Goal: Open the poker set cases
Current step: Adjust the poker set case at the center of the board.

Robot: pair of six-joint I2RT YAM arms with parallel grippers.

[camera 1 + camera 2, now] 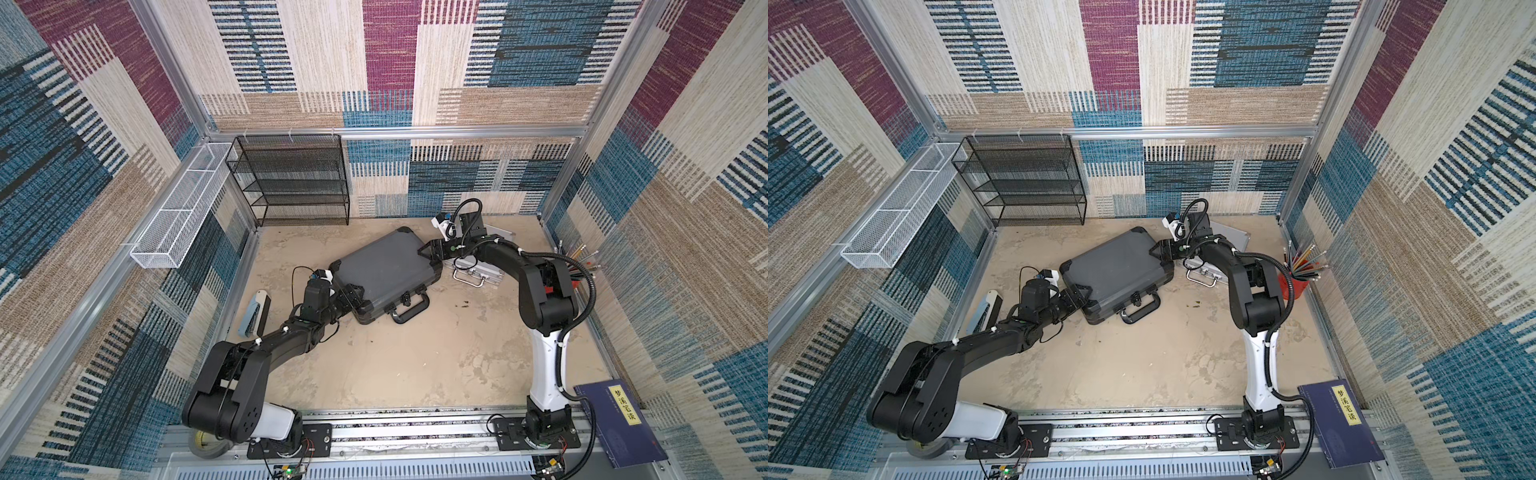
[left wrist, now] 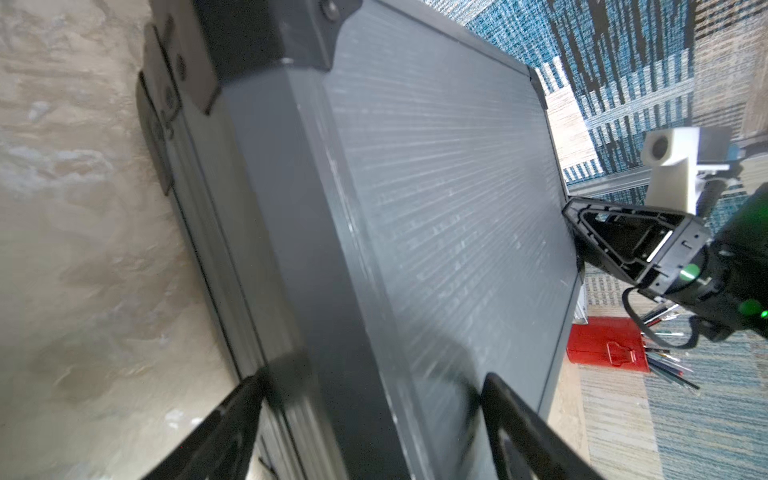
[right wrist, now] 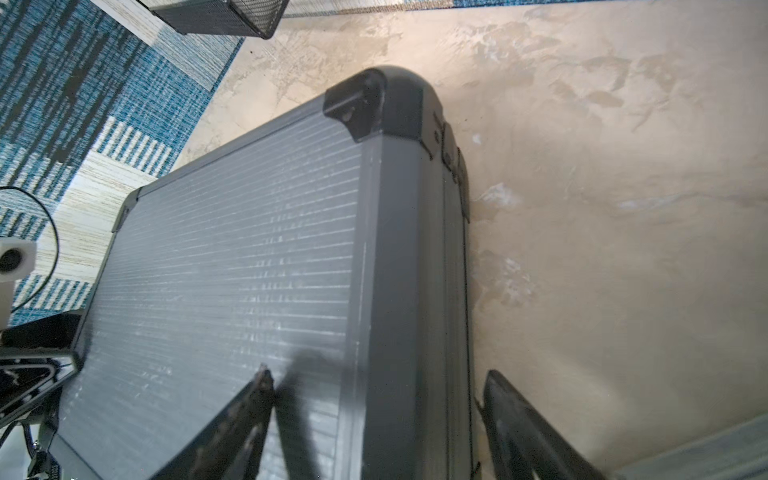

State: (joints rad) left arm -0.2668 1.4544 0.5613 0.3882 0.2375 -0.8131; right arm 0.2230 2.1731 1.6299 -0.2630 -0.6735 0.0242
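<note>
The stereo head is mounted high above the base rail [image 1: 415, 430] and faces steeply down and forward. Both top views cover nearly the same field from far off: the whole bench [image 1: 415, 365], the dark grey case [image 1: 382, 270] and the back wall [image 1: 457, 174]. My left wrist camera looks out along my left end effector [image 2: 372, 380], very near the case, across its lid toward my right end effector [image 2: 575, 232]. My right wrist camera looks back from the opposite end, equally near. The two wrist views share the ribbed lid, and each shows the other end effector.
</note>
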